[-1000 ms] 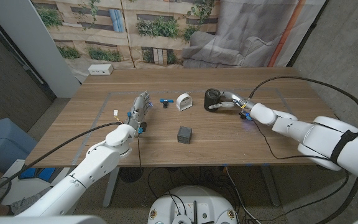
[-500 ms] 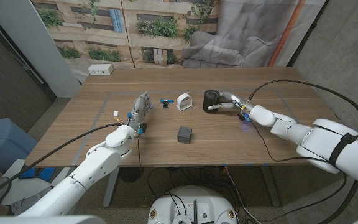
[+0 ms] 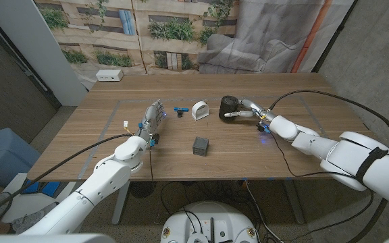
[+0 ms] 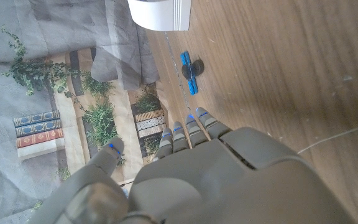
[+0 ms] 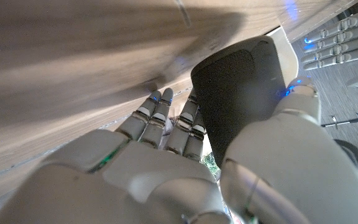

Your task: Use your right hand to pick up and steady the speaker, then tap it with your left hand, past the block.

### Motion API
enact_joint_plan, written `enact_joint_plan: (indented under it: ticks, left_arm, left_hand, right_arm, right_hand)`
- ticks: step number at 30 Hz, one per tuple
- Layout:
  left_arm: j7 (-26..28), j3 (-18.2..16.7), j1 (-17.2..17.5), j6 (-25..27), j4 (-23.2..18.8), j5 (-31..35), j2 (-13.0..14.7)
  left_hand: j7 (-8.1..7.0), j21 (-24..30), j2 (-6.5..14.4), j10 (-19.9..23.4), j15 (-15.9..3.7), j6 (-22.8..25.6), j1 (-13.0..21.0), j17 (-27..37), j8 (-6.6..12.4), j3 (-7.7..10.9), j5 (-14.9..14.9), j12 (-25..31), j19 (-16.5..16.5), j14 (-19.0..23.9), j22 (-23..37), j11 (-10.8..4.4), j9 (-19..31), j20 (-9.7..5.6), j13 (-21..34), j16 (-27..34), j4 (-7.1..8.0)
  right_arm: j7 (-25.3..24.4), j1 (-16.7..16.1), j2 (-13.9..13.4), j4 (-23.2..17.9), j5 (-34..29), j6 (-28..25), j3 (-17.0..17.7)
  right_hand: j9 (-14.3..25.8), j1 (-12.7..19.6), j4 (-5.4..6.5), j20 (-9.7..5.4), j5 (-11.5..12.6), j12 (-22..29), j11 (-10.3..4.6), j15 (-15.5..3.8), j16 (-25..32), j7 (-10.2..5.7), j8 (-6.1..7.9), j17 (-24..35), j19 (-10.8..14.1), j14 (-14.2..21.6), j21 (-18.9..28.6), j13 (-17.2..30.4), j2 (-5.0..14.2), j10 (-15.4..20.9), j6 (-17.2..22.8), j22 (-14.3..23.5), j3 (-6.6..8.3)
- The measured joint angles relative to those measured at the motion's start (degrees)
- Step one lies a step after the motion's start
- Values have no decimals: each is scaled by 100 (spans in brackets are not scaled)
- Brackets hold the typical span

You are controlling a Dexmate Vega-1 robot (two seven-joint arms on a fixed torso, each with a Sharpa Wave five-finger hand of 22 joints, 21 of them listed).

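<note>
Spanning most of the head view, the wooden table carries everything in play. The right arm comes in from the lower right, and the right hand wraps the black speaker right of centre in the upper half of the frame. In the right wrist view the thumb and fingers lie on opposite sides of the dark body, a hold that looks meant to brace it for a tap; whether it has left the wood I cannot tell. The left arm enters from the lower left, and the left hand stands left of centre, fingers extended and apart, holding nothing, apparently waiting for the speaker to be steadied. Below and left of the speaker, near frame centre, sits the dark block, roughly between the two hands, so the left hand's reach will probably have to pass it. A white rounded object sits just left of the speaker, and a small blue piece lies between it and the left hand.
</note>
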Motion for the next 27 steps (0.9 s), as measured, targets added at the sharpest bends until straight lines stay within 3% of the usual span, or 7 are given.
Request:
enact_joint_plan:
  ticks: [5,13,16,18,20,22,27]
  left_arm:
    - [-7,-1,-11,-38,8,65,17]
    - [-1,-31,-16,-84,-13,181,81]
    - [2,-36,-16,-89,-13,208,87]
    - [3,-51,-20,-93,-35,228,112]
    - [2,-54,-23,-102,-38,246,117]
    - [-1,-57,-34,-110,-41,257,126]
    - [-19,-72,-57,-116,-65,307,158]
  left_hand:
    - [2,0,0,0,0,2,0,0,0,0,0,0,31,0,0,0,0,-31,0,0,0]
    - [-1,0,0,51,0,64,0,0,0,22,0,0,54,0,0,-12,0,-9,0,-27,-23]
    - [11,0,-2,63,9,75,2,-11,0,65,0,0,63,37,0,0,0,0,0,-27,-66]
    - [30,0,-4,62,11,94,56,-28,0,83,0,0,85,52,0,0,0,-22,0,-27,-84]
    - [30,0,16,62,11,94,77,-29,0,93,0,0,111,52,0,0,0,-14,0,-27,-94]
    - [30,0,16,62,11,94,77,-29,0,116,0,0,125,52,0,0,0,0,0,-27,-118]
    - [34,0,31,62,11,97,108,-28,0,116,0,0,125,52,0,0,0,0,0,-27,-155]
  right_arm:
    - [-16,-14,-41,-86,0,102,98]
    - [42,-355,-500,-969,-68,-206,493]
    - [42,-516,-674,-1376,-68,-206,646]
    - [188,-667,-824,-1766,-75,-987,790]
    - [217,-751,-905,-1999,-75,-1172,870]
    - [260,-847,-988,-2273,-64,-1484,958]
    - [340,-1190,-1279,-3424,-33,-2290,1287]
  right_hand:
    - [4,-2,56,-18,0,0,2,0,21,0,0,27,-19,0,0,32,2,2,0,-9,-57]
    - [-14,-18,143,-18,-4,-4,28,-6,42,0,0,27,-17,75,-34,81,18,34,0,-9,-144]
    - [-38,-115,150,-36,-9,-47,1,-11,67,-1,-26,36,304,155,43,124,115,104,0,-9,-183]
    - [-51,-115,164,46,-10,-89,11,-11,130,0,-46,53,559,261,118,171,115,113,0,0,-197]
    - [-67,-115,148,159,-10,-111,11,-19,152,0,-74,53,750,329,158,202,115,113,0,7,-214]
    - [-67,-130,166,252,-10,-111,29,-20,203,15,-76,53,843,371,158,212,130,132,15,7,-246]
    - [-66,-130,182,333,-10,-111,73,-20,256,74,-81,80,924,495,157,261,130,176,75,7,-275]
